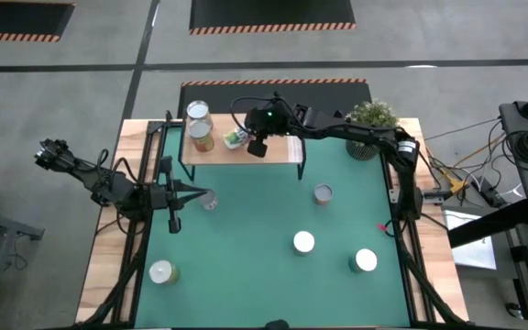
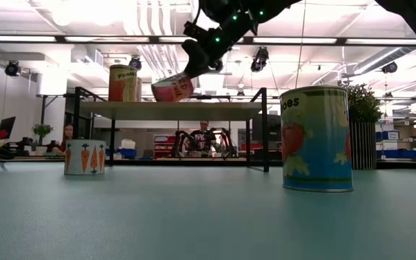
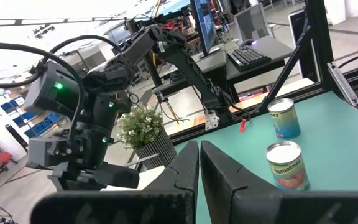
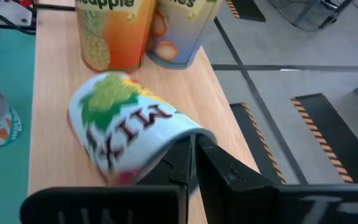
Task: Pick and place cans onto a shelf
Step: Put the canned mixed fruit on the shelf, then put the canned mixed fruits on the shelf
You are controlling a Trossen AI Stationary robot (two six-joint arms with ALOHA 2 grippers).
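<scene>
My right claw (image 1: 246, 142) is clenched on the rim of a tilted can (image 4: 126, 127), holding it over the shelf (image 1: 282, 148) beside two standing cans, while the left claw (image 1: 200, 195) waits closed near the worktop's left edge.

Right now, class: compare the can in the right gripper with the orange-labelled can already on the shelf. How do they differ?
The held can is tilted on its side above the shelf; the orange can stands upright on it. The held can is clamped by the right gripper; the orange can stands free. The held can's label is white with green and red; the other shows pineapple on orange. Both are small cylindrical tins.
</scene>
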